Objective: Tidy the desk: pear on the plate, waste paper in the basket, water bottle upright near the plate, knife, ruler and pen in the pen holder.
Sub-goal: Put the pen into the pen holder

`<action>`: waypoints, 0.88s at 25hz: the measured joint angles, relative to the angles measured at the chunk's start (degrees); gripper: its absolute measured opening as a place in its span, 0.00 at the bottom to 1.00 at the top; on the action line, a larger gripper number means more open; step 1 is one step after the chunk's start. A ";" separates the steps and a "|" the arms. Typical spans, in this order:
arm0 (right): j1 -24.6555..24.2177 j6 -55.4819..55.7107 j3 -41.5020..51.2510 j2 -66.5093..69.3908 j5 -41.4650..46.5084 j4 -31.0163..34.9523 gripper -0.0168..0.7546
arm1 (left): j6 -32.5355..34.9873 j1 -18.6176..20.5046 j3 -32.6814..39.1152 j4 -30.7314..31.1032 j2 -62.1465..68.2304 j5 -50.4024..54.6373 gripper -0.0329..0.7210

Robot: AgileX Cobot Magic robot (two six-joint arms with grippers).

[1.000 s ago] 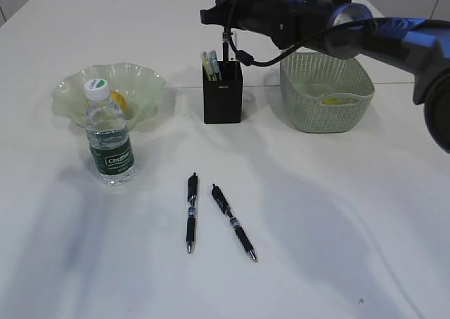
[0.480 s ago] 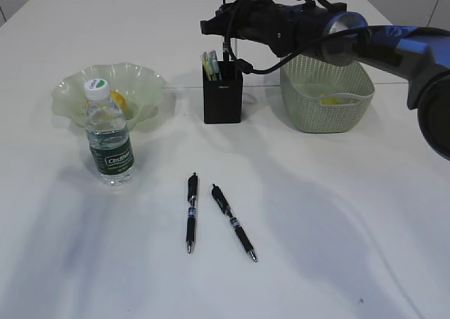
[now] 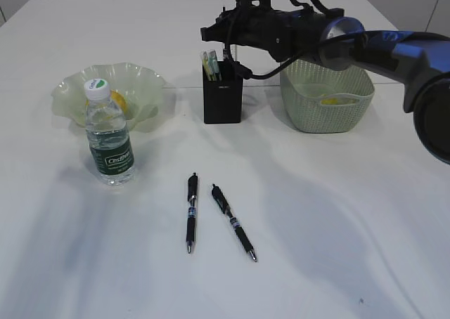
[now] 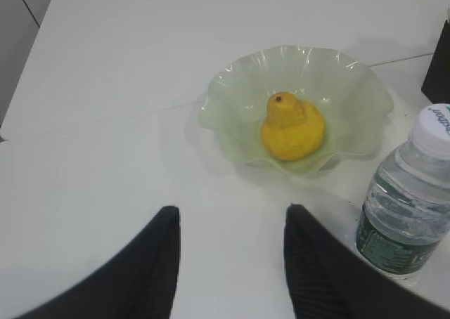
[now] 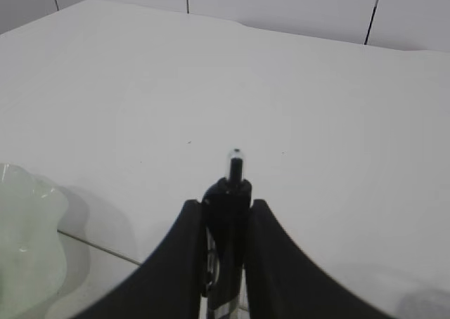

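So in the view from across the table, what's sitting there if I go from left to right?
water bottle → pen holder → basket. The plate behind the bottle overlaps it, so I leave it out, and the two loose pens lie nearer.

Under me: desk (image 3: 337, 213) smooth matt white. Plate (image 4: 232, 94) glossy translucent green glass. Bottle (image 3: 109, 140) clear shiny plastic w/ white cap. Basket (image 3: 327, 90) matt perforated plastic. Holder (image 3: 222, 98) matt black.
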 joint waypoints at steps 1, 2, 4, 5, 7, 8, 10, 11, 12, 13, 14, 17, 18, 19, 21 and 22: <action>0.00 0.00 0.00 0.00 0.00 -0.03 0.15 | 0.00 0.00 0.00 0.00 0.00 0.00 0.50; 0.00 0.00 0.00 0.00 0.00 -0.03 0.15 | 0.00 0.00 0.00 0.00 0.00 0.00 0.50; 0.00 0.00 0.00 0.00 0.11 -0.03 0.15 | 0.00 0.00 0.00 0.00 0.00 0.00 0.49; 0.00 0.00 0.00 0.00 0.11 -0.03 0.15 | 0.00 0.00 0.00 0.00 0.00 0.00 0.50; 0.00 0.00 0.00 0.00 0.11 -0.03 0.15 | 0.00 0.00 0.00 0.00 0.00 0.00 0.50; 0.00 0.00 0.00 0.00 0.11 -0.03 0.15 | 0.00 0.00 0.00 0.00 0.00 0.00 0.50; 0.00 0.00 0.00 0.00 0.11 -0.03 0.15 | 0.00 0.00 0.00 0.00 0.00 0.00 0.50; 0.00 0.00 0.00 0.00 0.11 -0.03 0.16 | 0.00 0.00 0.00 0.00 0.00 0.00 0.50; 0.00 0.00 0.00 0.00 0.11 -0.03 0.16 | 0.00 0.00 0.00 0.00 0.00 0.00 0.50; 0.00 0.00 0.00 0.00 0.11 -0.03 0.16 | 0.00 0.00 0.00 0.00 0.00 0.00 0.50; 0.00 0.00 0.00 0.00 0.11 -0.03 0.17 | 0.00 0.00 0.00 0.00 0.00 0.00 0.50; 0.00 0.00 0.00 0.00 0.11 -0.12 0.18 | 0.00 0.00 0.00 0.00 0.00 0.00 0.50; 0.00 0.00 0.00 0.00 0.11 -0.12 0.19 | 0.00 0.00 0.00 0.00 0.00 0.00 0.50; 0.00 0.00 0.00 0.00 0.11 -0.12 0.19 | 0.00 0.00 0.00 0.00 0.00 0.00 0.50; 0.00 0.00 0.00 0.00 0.19 -0.12 0.20 | 0.00 0.00 0.00 0.00 0.00 0.00 0.50; 0.00 0.00 0.00 0.00 0.19 -0.12 0.20 | 0.00 0.00 0.00 0.00 0.00 0.00 0.50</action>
